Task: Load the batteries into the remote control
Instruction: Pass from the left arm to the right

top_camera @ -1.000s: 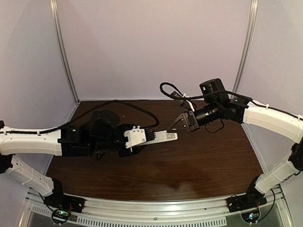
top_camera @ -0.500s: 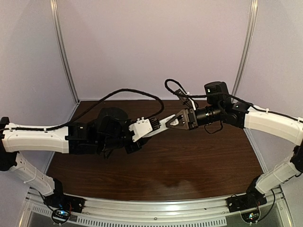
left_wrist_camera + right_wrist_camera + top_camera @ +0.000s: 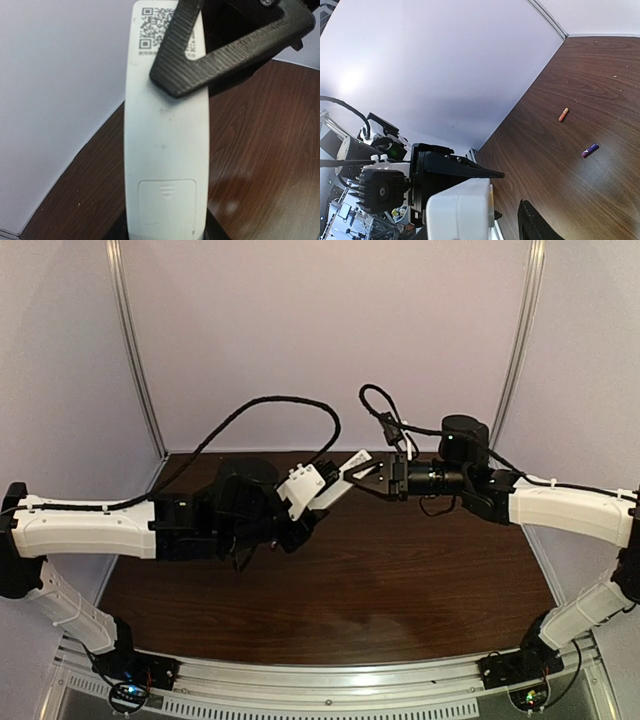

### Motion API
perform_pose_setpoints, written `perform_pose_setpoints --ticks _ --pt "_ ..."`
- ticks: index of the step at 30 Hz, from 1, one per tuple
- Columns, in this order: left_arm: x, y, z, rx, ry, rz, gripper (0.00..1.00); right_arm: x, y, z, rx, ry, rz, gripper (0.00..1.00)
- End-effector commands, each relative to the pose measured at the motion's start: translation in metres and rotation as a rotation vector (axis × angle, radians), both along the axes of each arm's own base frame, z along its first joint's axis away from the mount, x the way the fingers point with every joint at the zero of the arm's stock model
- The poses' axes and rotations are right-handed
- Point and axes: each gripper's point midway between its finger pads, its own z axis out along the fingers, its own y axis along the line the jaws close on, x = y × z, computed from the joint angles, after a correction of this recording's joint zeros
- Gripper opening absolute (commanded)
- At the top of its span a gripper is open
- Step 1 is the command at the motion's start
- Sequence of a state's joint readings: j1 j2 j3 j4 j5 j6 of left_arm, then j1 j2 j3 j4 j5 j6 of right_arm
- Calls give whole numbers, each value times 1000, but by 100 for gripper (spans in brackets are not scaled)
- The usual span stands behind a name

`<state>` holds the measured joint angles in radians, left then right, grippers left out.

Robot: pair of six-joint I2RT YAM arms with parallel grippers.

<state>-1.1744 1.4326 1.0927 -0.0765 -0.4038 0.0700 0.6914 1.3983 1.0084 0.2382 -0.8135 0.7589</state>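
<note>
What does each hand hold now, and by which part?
The left hand holds the remote control by its battery-cover end. The right hand is at the QR-code end, but whether it grips cannot be told.

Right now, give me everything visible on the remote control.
The remote control is a slim white plastic bar, seen from its back: a QR-code label at the far end and a small battery cover with a ridged mark, seated shut, at the near end. It is held above the table, tilted up, near end clamped in the left gripper's jaws. A ribbed black finger of the right gripper lies across its label end; whether that gripper holds it, I cannot tell.
</note>
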Motion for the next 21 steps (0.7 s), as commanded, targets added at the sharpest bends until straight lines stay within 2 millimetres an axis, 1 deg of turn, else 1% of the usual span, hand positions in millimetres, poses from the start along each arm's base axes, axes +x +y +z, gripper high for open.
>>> perform_pose_setpoints --ticks 1,2,6,8,9,10,11,13,14,15,17,20,21 --pt "3 -13 27 -111 -6 1 15 15 3 13 87 -2 -53 45" --pt "3 -13 28 -113 -6 1 15 17 4 12 89 5 -54 43" --pt "3 -15 28 -118 1 -3 16 18 5 10 95 17 -59 26" --pt "3 -15 27 -122 7 0 18 18 5 10 100 22 -55 14" --pt "3 -15 28 -129 15 1 23 19 5 10 103 24 -56 8" --pt "2 -14 28 -128 18 -3 31 19 4 10 103 24 -58 3" --pt "0 -14 30 -149 37 -2 44 19 4 10 101 25 -57 0" --pt "-4 -9 35 -189 58 -11 67 20 2 9 96 21 -58 0" --pt "-8 -7 37 -207 71 -27 74 20 0 9 92 16 -58 0" --pt "-11 -5 39 -226 88 -47 79 20 -2 9 89 14 -56 0" --pt "-13 4 41 -267 140 -77 84 19 -5 10 88 7 -48 0" --pt "-13 20 46 -364 243 -106 85 16 -7 8 71 -14 -34 0" --pt "-9 26 46 -398 282 -104 85 15 -7 7 68 -22 -32 0"
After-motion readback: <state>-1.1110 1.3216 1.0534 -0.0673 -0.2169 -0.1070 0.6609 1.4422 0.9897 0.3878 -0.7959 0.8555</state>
